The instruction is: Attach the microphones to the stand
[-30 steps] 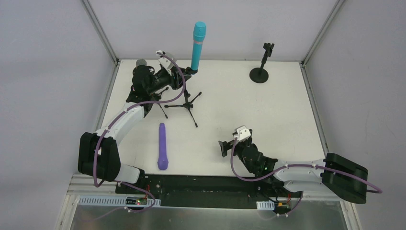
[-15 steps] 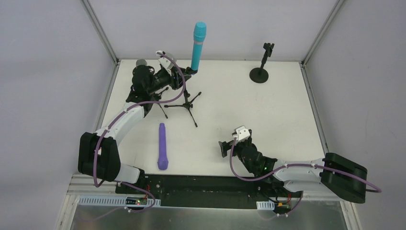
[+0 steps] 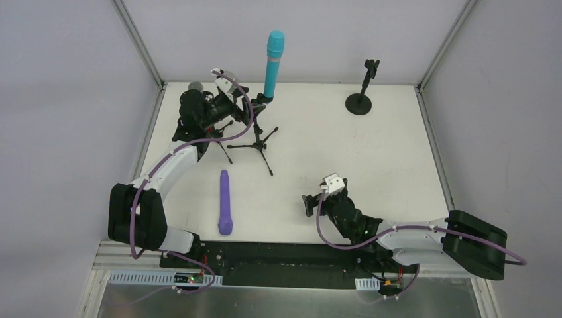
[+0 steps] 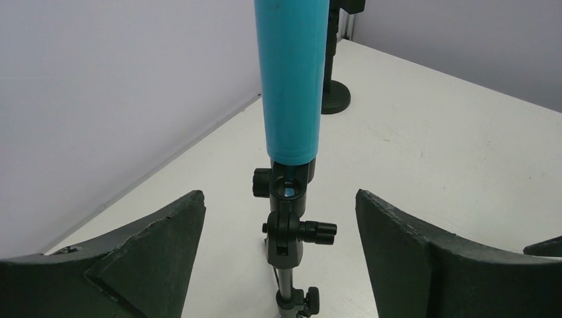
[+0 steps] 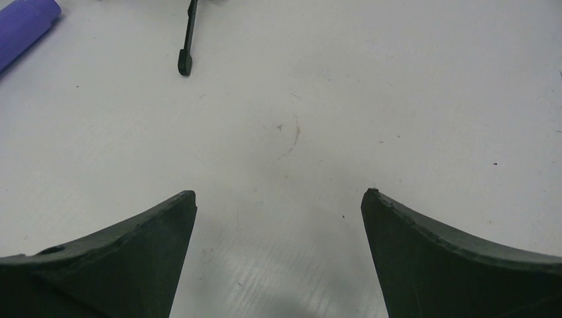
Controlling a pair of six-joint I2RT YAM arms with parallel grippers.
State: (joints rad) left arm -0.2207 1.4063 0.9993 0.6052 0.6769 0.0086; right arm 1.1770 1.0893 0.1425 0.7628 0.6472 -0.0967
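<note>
On the tabletop [image 3: 371, 159] the purple microphone [image 3: 224, 203] is lying flat, while the cyan microphone [image 3: 274, 63] is standing clipped in the tripod stand [image 4: 286, 228]. Our left gripper [image 4: 278, 195] and right gripper [image 5: 278, 195] are gaping wide, empty. We are judging the purple one rigid, light and slippery, best pinched mid-barrel

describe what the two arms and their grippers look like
The left arm and right arm both have curved white links, bulky black joint housings and a purple cable looping alongside. Each wrist carries a small white block. The fingers are matte black wedges tapering to blunt tips.
</note>
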